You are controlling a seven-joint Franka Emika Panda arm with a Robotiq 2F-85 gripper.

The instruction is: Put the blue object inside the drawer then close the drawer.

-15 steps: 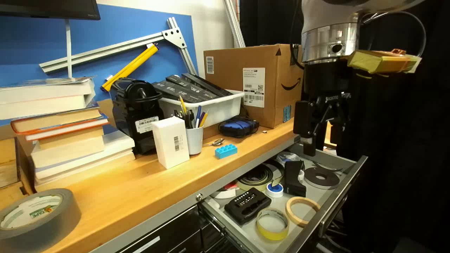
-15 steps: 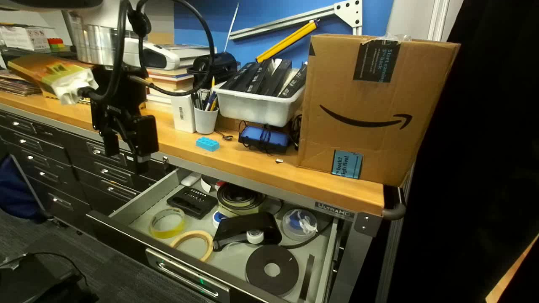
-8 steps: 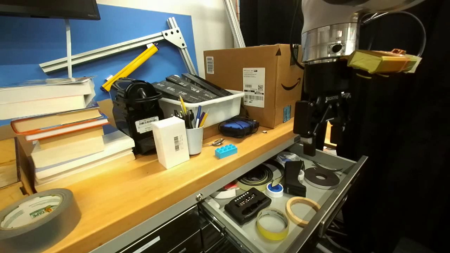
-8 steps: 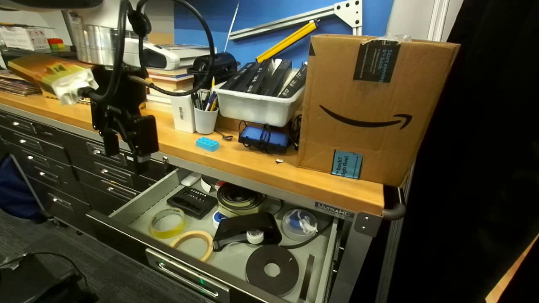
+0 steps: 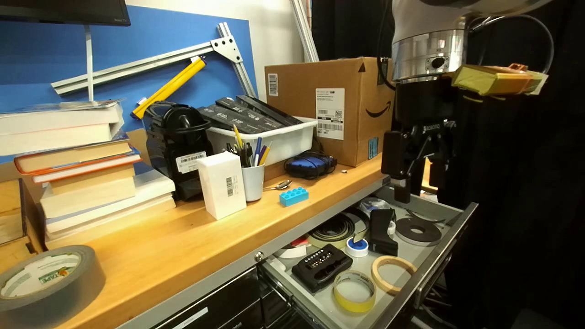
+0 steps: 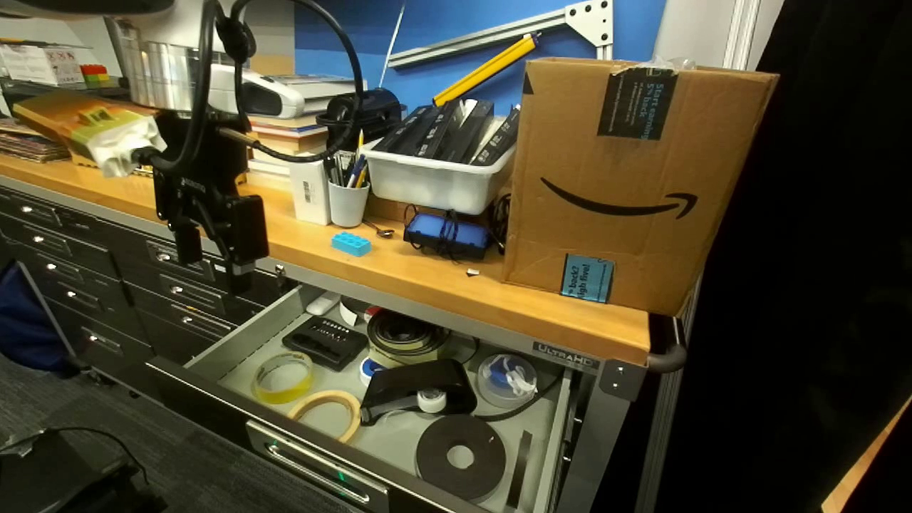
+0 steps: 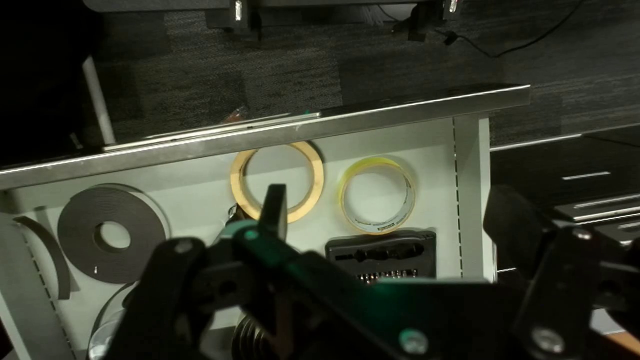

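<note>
The blue object (image 5: 294,197) is a small bright blue studded brick. It lies on the wooden workbench top near the front edge in both exterior views (image 6: 350,244); it is out of the wrist view. The drawer (image 5: 434,262) is pulled open below the bench top, with grey sides and a dark front panel (image 6: 199,402). Its front rim also crosses the wrist view (image 7: 390,114). My gripper (image 5: 419,188) is open and empty, pointing down above the drawer (image 6: 215,269). In the wrist view its fingers (image 7: 392,210) stand wide apart over the drawer's contents.
The drawer holds tape rolls (image 6: 461,456), a black bit case (image 6: 325,342) and a tape dispenser (image 6: 419,388). Behind the brick stand a white box (image 5: 222,185), a pen cup (image 5: 254,183), a spoon (image 5: 283,184) and a darker blue corded item (image 5: 311,165). A large carton (image 6: 634,164) stands at the bench end.
</note>
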